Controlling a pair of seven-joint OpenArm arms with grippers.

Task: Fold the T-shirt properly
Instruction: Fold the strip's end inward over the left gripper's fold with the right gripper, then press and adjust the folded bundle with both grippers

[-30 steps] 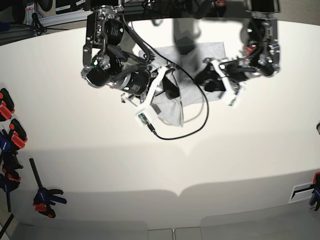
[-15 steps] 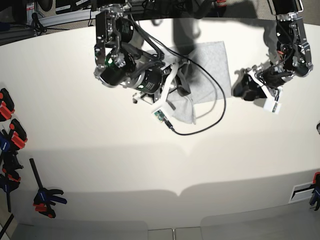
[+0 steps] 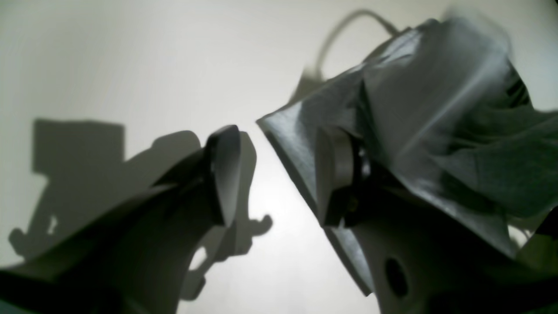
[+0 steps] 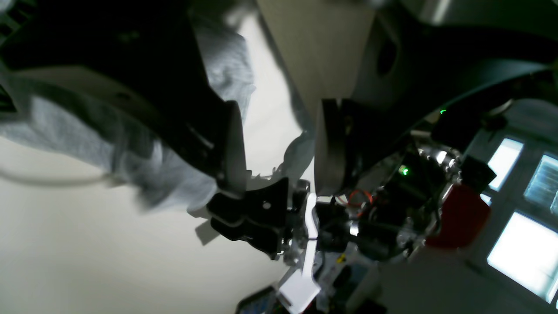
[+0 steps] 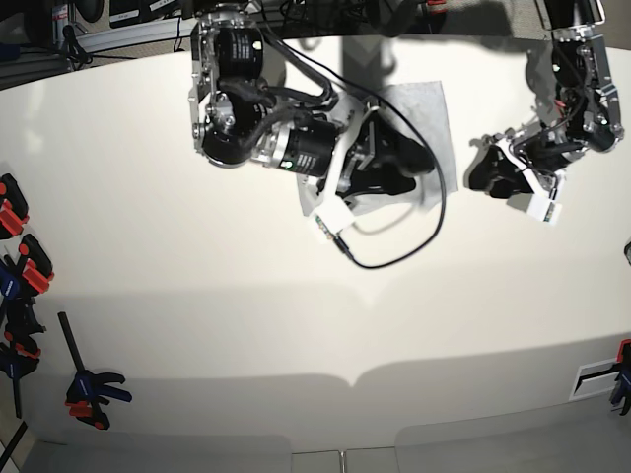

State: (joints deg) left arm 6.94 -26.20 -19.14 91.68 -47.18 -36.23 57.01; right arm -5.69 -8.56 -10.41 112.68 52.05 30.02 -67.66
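The light grey T-shirt [image 5: 430, 110] lies folded small at the back of the white table, partly hidden under the arm on the left of the base view. My right gripper [image 5: 392, 169] is low over the shirt's front part. In the right wrist view the right gripper [image 4: 279, 148] stands open, with grey cloth [image 4: 130, 144] bunched against and behind its left finger. My left gripper [image 5: 490, 175] hovers beside the shirt's right edge. In the left wrist view the left gripper [image 3: 277, 174] is open and empty, with the shirt [image 3: 436, 109] rising behind its right finger.
A black cable [image 5: 394, 258] hangs in a loop from the right gripper's camera, above the shirt and table. Orange and black clamps [image 5: 22, 264] and another clamp [image 5: 91, 391] lie at the table's left edge. The white table [image 5: 296, 335] stretches forward to its front edge.
The right gripper has swung rightward over the shirt, and the shirt's front flap has shifted with it. The left gripper pulled away to the right of the shirt and now holds there.
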